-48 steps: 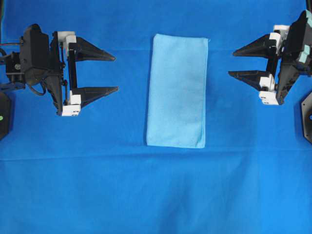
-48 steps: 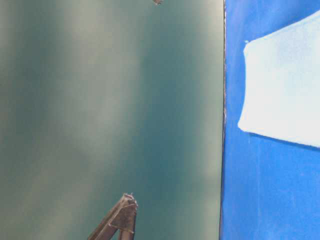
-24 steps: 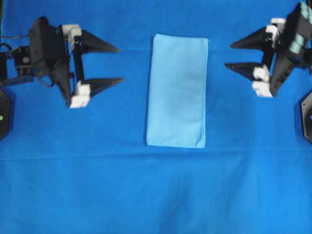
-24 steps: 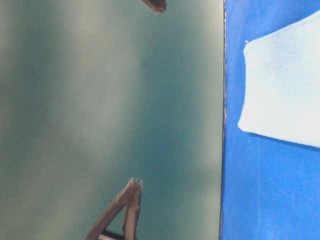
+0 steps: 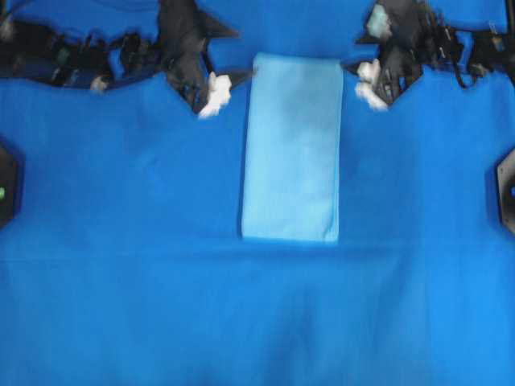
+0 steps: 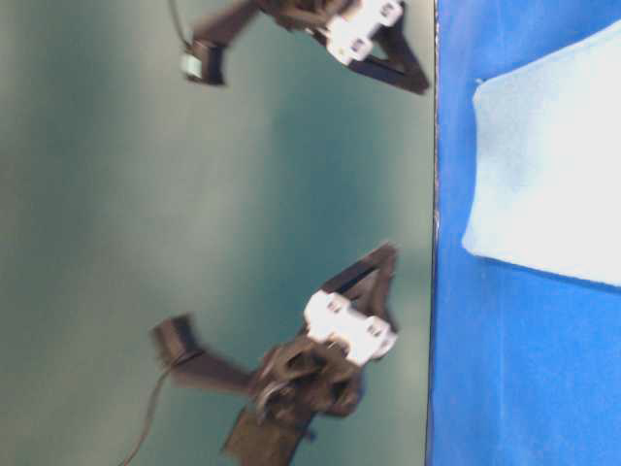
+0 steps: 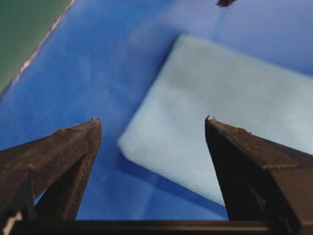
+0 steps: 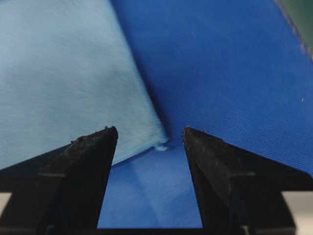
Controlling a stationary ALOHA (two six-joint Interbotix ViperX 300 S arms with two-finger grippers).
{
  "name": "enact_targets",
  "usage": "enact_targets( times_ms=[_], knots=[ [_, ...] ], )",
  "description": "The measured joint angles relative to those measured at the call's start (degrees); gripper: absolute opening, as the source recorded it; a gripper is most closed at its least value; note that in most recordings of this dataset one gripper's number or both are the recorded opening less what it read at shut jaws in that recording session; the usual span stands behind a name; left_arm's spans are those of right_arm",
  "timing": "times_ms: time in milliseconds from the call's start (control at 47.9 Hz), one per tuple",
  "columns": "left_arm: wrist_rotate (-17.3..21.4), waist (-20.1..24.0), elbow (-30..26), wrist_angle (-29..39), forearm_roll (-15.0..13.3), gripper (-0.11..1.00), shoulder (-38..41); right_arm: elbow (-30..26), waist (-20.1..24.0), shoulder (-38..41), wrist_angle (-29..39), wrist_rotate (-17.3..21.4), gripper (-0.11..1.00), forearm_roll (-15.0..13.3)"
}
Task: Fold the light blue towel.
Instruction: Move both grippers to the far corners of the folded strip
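The light blue towel lies flat on the table as a long folded rectangle, also seen in the table-level view. My left gripper hovers by its far left corner, blurred by motion. In the left wrist view the left gripper is open, the towel has its corner between the fingers, and nothing is held. My right gripper hovers by the far right corner. The right wrist view shows the right gripper open, with the towel corner just ahead of the gap.
A large deep blue cloth covers the whole table. Black mounts sit at the left edge and right edge. The table's far edge and a green backdrop run close behind both grippers.
Both arms have swung from the towel's sides toward the far edge and inward, to the towel's far corners. Both grippers stay open. The towel has not moved.
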Motion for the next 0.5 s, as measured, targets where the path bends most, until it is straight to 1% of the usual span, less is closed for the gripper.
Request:
enact_targets(
  times_ms=[125,251,418,501],
  knots=[
    [-0.09,1.32,-2.64,0.00,0.00,0.81,4.57,-1.76,-0.70,5.45,-0.97,0.00,0.60,-0.18],
    [0.00,1.85,-4.57,0.00,0.00,0.81,8.35,-2.20,-1.14,8.88,-2.90,0.00,0.60,-0.26],
    [0.00,2.02,-6.50,0.00,0.00,0.81,11.69,-2.37,-2.37,11.25,-4.66,0.09,0.60,-0.18],
    [-0.09,2.02,-6.77,0.09,0.00,0.78,13.01,-2.55,-2.64,11.78,-4.92,0.09,0.60,-0.26]
  ],
)
